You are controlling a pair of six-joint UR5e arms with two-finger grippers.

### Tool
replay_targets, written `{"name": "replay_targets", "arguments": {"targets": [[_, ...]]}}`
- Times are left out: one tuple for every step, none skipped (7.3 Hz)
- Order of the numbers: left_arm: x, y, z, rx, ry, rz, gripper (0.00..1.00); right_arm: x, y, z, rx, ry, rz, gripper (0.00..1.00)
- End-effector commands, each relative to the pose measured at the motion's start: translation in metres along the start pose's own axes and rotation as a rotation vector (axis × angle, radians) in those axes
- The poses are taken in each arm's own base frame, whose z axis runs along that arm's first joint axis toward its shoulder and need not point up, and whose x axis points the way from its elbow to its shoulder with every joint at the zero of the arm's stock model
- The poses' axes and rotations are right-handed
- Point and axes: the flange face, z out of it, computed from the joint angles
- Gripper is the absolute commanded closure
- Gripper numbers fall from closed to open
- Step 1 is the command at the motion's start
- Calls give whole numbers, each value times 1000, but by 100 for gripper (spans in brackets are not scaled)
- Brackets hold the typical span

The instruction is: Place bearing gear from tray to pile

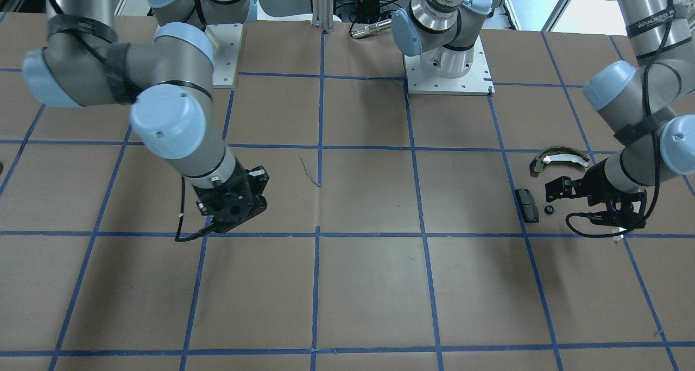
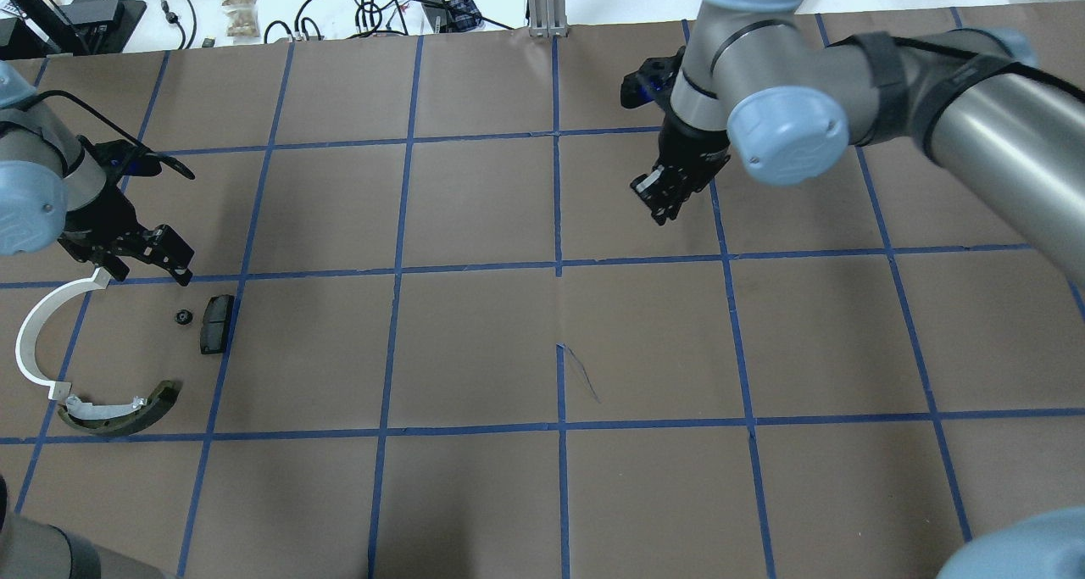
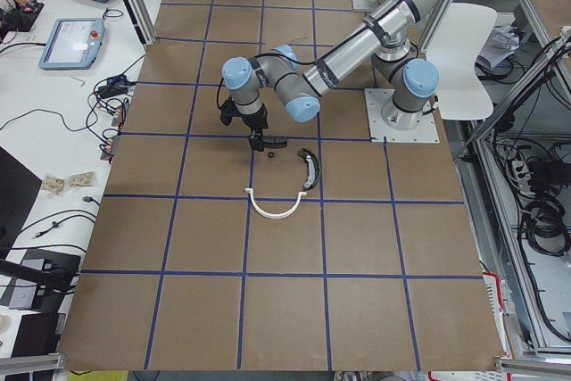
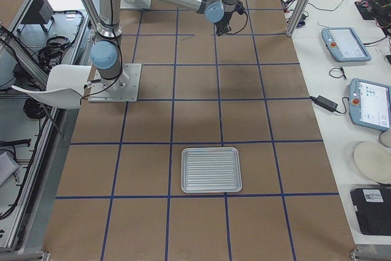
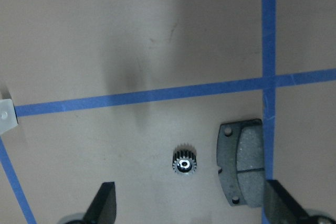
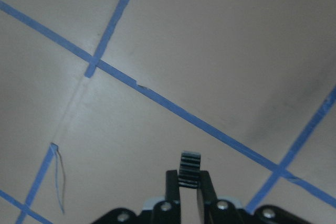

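Right end effector (image 6: 189, 182): pinched shut on a small black gear (image 6: 190, 169), its teeth poking out above the fingers. It hangs over bare desk (image 2: 475, 350) near the middle.
Left end effector (image 5: 190, 200): jaws spread wide and holding nothing, hovering right above the pile.
Pile: the pad (image 2: 216, 323), shoe (image 2: 127, 409) and arc (image 2: 34, 333) lie loose at the robot's left end. A second gear (image 5: 184, 161) sits flat on the desk just beside the pad, not touching it.
Tray (image 4: 211, 170): away at the robot's right end. Its ribbed face looks bare, with nothing on it that I can make out.
Done: the lift off the tray looks complete, and one gear appears to be down among the pile's parts already.
To do: the held gear is well apart from the pile. It has yet to be carried across, or perhaps handed to the waiting left arm, and then set down.
Progress: about halfway for this gear, by my read.
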Motion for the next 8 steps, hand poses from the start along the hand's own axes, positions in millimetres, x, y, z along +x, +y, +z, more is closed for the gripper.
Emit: {"name": "replay_targets", "arguments": {"targets": [[38, 13, -38, 18, 22, -41, 0, -68, 10, 55, 60, -25, 101, 100], [60, 15, -45, 25, 43, -103, 0, -90, 9, 64, 101, -28, 88, 100], [91, 13, -53, 44, 56, -138, 0, -120, 8, 77, 95, -62, 74, 100], [128, 7, -55, 42, 47, -162, 0, -143, 3, 90, 118, -82, 61, 100], [165, 2, -51, 38, 41, -166, 0, -154, -5, 99, 155, -86, 81, 100], [186, 1, -50, 39, 37, -183, 0, -155, -7, 109, 169, -85, 89, 90], [194, -1, -47, 33, 37, -228, 0, -154, -7, 112, 167, -85, 89, 41], [196, -3, -45, 30, 38, -234, 0, -153, -8, 111, 172, -76, 78, 5]]}}
